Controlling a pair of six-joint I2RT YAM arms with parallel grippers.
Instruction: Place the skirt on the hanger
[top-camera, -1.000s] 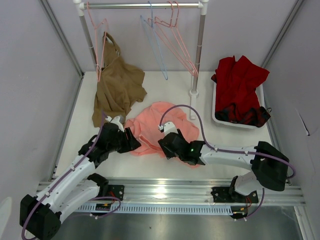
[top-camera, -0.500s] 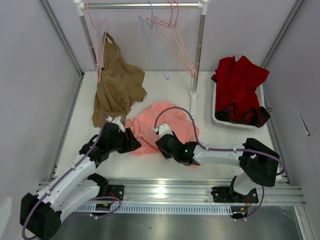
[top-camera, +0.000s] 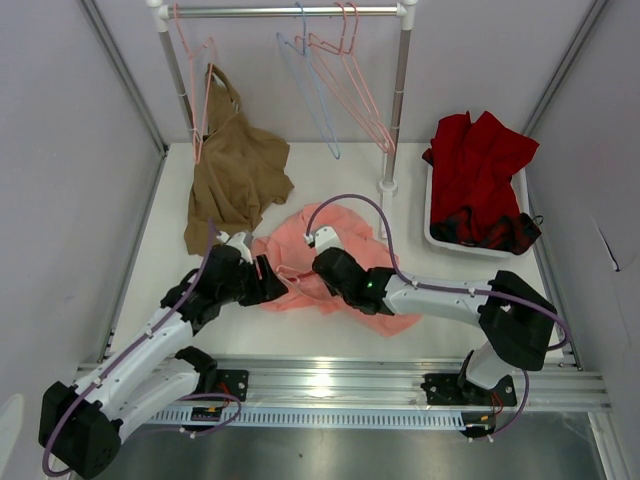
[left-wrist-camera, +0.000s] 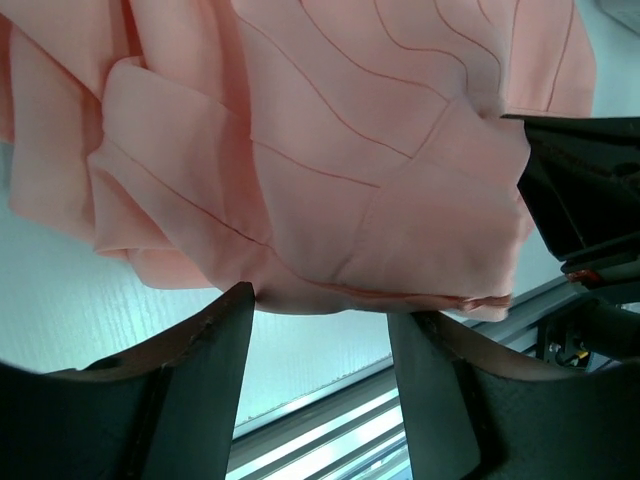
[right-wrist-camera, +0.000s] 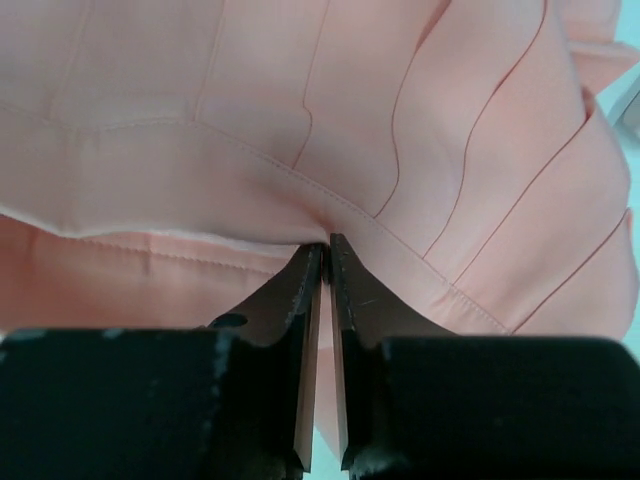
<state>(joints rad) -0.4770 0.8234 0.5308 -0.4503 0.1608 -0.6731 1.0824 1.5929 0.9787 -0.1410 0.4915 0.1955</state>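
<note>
Seen from above, a salmon-pink skirt (top-camera: 352, 238) lies crumpled on the white table (top-camera: 330, 175), in front of a clothes rail (top-camera: 290, 11) and close to its right post. The light blue wire hanger (top-camera: 322, 125) it is meant for hangs by its hook from that rail, between pink wire hangers (top-camera: 355, 85). Nothing is draped on the blue one.

The right gripper (right-wrist-camera: 327, 250) has its two fingers pressed almost together on a stitched hem of the skirt, pinching a thin fold of cloth. This looks like a hold on the waistband or hem edge, so the garment can be lifted and spread. Which edge it is cannot be told from this close.

The left gripper (left-wrist-camera: 320, 300) sits at the skirt's left side with its jaws wide apart. The lower folded edge hangs just at the fingertips, not clamped, as if lining up a second grip.

A tan-brown garment (top-camera: 235, 170) hangs at the rail's left end, and a dark red garment (top-camera: 480, 165) fills a white tub (top-camera: 432, 232) on the right
</note>
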